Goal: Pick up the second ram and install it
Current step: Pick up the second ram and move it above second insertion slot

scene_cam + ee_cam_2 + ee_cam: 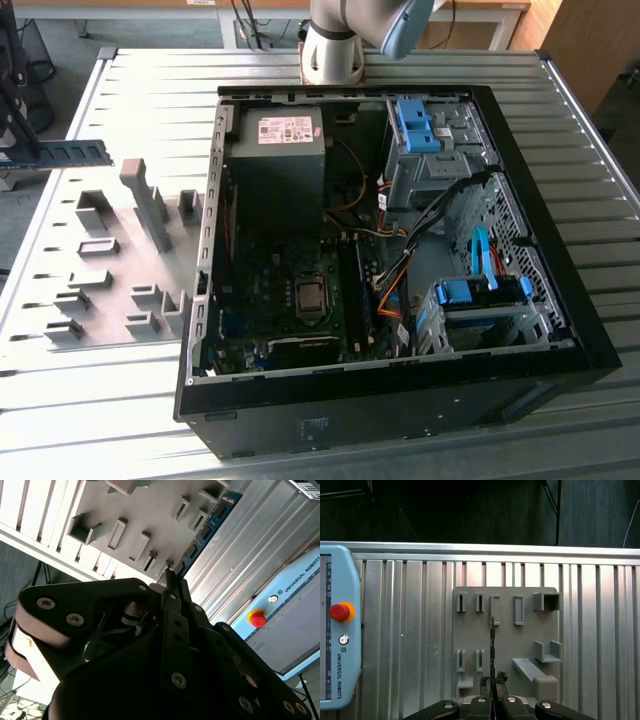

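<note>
the hand (493, 681) is clamped on one end of the second ram (492, 640), its fingers (172, 587) pressed together on the thin board. in the second wrist view the blue-green stick (207, 527) with its black chips reaches out from the fingers past the grey holder plate (145, 510). in the exterior view the ram (72, 153) sits at that view's left edge, by the far end of the holder plate (110, 270) and well apart from the open computer case (350, 420) on the slatted metal worktop (560, 120). a pale blue control tablet (337, 650) lies near the plate.
</note>
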